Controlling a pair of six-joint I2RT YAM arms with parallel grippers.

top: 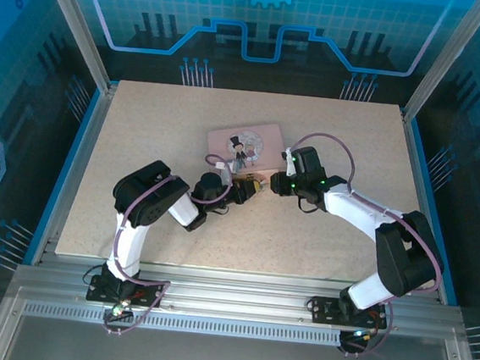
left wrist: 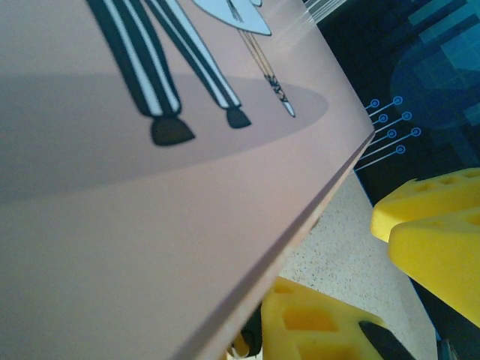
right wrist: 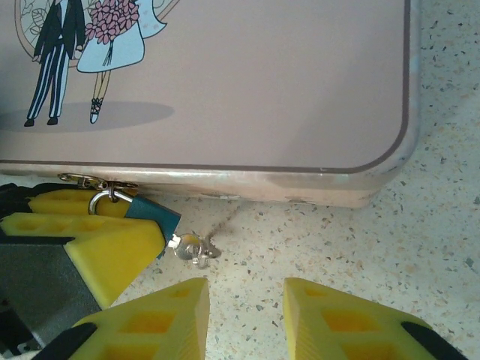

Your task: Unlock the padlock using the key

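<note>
Both grippers sit at the front edge of the pink tin [right wrist: 262, 90] — the left gripper [right wrist: 120, 223] pinches the padlock [right wrist: 154, 215] hanging from the clasp [right wrist: 82, 180], the key [right wrist: 191, 247] sticking out of its end — and the right gripper [right wrist: 246, 319] stands spread just short of the key.

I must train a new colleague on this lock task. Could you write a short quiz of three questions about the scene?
1. True or false: the right tool holds the key.
2. What does the left tool clamp? A) the tin B) the padlock C) the key
3. On what does the padlock's shackle hang?
Key: 1 false, its fingers stand apart with the key ahead of them; 2 B; 3 a small clasp on the tin's front edge.
</note>
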